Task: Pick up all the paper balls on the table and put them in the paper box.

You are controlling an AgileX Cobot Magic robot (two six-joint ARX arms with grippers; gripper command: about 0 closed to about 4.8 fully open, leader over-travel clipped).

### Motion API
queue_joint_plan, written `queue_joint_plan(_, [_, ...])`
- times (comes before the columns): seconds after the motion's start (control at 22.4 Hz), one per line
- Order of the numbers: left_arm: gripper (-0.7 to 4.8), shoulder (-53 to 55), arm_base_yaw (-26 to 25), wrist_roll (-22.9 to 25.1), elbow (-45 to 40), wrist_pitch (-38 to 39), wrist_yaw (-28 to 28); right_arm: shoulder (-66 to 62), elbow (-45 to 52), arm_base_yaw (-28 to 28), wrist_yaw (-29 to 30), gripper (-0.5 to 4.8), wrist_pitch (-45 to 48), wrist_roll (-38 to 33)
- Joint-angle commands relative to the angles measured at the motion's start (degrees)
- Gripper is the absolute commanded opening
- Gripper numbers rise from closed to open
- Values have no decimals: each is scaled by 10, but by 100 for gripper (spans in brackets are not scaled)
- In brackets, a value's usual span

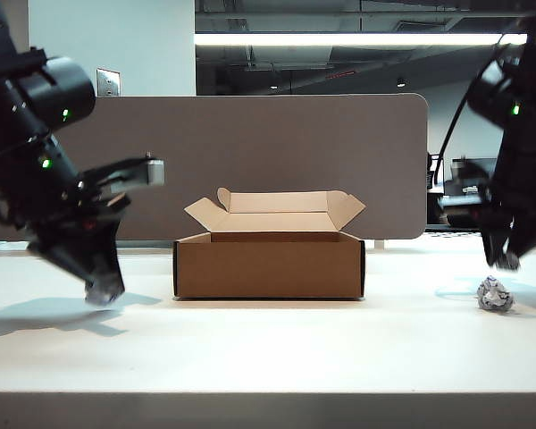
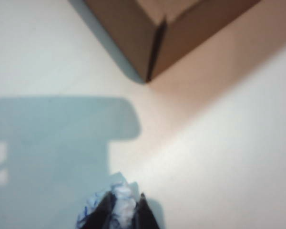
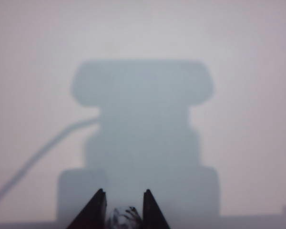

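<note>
The left gripper (image 1: 103,288) hangs low at the left side of the table (image 1: 268,349), its tips just above the white surface and well apart from the paper box (image 1: 268,264), which stands to its right at mid-table with its flaps open. In the left wrist view the left gripper (image 2: 125,212) has its two dark fingers (image 2: 104,214) drawn in narrow against a crumpled paper ball (image 2: 119,202) that sits between them, white with blue print; one corner of the box (image 2: 152,52) lies ahead of the tips, across bare tabletop. The right gripper (image 1: 500,259) hangs at the far right of the table, clear of the surface, and a second paper ball (image 1: 495,294) lies on the table directly under it, not touching the tips. In the right wrist view the right gripper (image 3: 124,210) shows its fingers (image 3: 96,210) standing partly apart, with a sliver of that ball (image 3: 125,217) visible in the gap between them, below the tips; the arm's own shadow falls ahead on the table.
</note>
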State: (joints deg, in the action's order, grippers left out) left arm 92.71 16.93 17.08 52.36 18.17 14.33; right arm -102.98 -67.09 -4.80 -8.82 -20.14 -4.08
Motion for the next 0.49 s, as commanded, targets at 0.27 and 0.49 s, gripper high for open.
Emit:
queue_joint_plan(0.27, [57,-7,0,-10,131,54,20,62,-14,-1,46,111,7,-7])
queue_joint_plan(0.49, [57,-7,2,-44,193,45,55,62,-103,-34,92,112,-41,-19])
